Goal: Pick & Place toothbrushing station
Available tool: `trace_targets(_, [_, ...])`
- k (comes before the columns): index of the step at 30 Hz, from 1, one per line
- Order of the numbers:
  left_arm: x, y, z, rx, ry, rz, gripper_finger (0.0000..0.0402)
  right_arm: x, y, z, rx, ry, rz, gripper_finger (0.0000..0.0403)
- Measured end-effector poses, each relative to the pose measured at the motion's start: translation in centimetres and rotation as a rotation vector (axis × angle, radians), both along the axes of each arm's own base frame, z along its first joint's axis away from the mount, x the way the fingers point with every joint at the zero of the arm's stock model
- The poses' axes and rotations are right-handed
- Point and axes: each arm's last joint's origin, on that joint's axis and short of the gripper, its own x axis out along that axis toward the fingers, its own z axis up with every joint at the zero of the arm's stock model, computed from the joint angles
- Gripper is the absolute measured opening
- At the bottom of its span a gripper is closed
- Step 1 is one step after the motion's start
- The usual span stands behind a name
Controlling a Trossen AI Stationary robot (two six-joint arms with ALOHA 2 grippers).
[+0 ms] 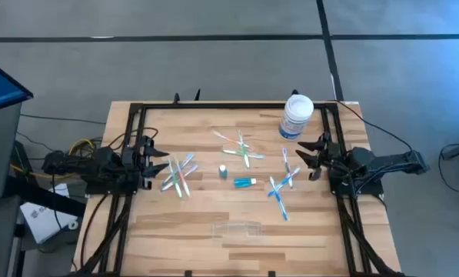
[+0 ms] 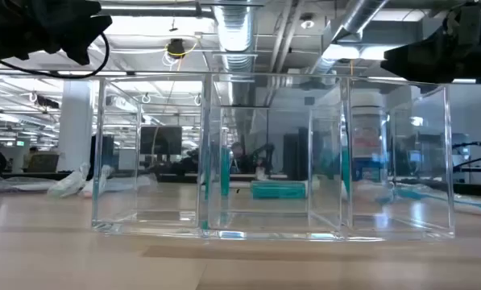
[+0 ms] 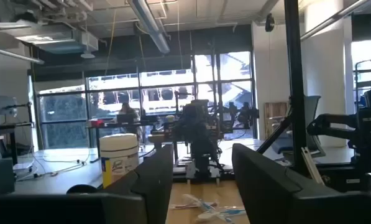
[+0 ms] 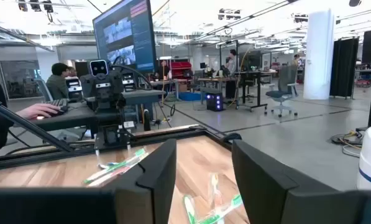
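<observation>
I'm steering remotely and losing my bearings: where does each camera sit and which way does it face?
High: overhead, angled down; both arms, left claw, right claw.
Low: table height, through the clear tray toward the room.
Left wrist: across the table past its open fingers toward the right arm.
Right wrist: past its open fingers toward the left arm.
Shared: high and left wrist both show the white tub.

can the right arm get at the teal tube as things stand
Probably yes. The teal tube lies alone on bare wood, the right end effector is open and empty, and only scattered blue toothbrushes lie between them, low enough to pass over.
</observation>
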Motion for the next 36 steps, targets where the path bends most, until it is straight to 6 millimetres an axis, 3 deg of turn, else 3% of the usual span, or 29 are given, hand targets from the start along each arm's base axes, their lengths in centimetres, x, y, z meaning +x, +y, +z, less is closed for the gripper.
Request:
trace_targets(7, [0.2, 0.0, -0.2, -0.054, 0.025, 0.006, 0.0158, 0.0, 0.0, 0.0, 0.0, 0.0, 0.002, 0.0147])
trace_targets(22, [1.8, 0.5, -1.8, -0.172, 0.195, 0.236, 0.0158, 0.0, 0.0, 0.0, 0.0, -0.001, 0.005, 0.0147])
trace_targets(27, [2.4, 0.5, -0.6, -0.258, 0.224, 0.236, 0.0158, 0.0, 0.0, 0.0, 0.0, -0.002, 0.005, 0.0147])
trace_targets(36, [3.9, 0.5, 0.4, -0.363, 0.551, 0.397, 0.0133, 0.0, 0.0, 0.0, 0.0, -0.001, 0.005, 0.0147])
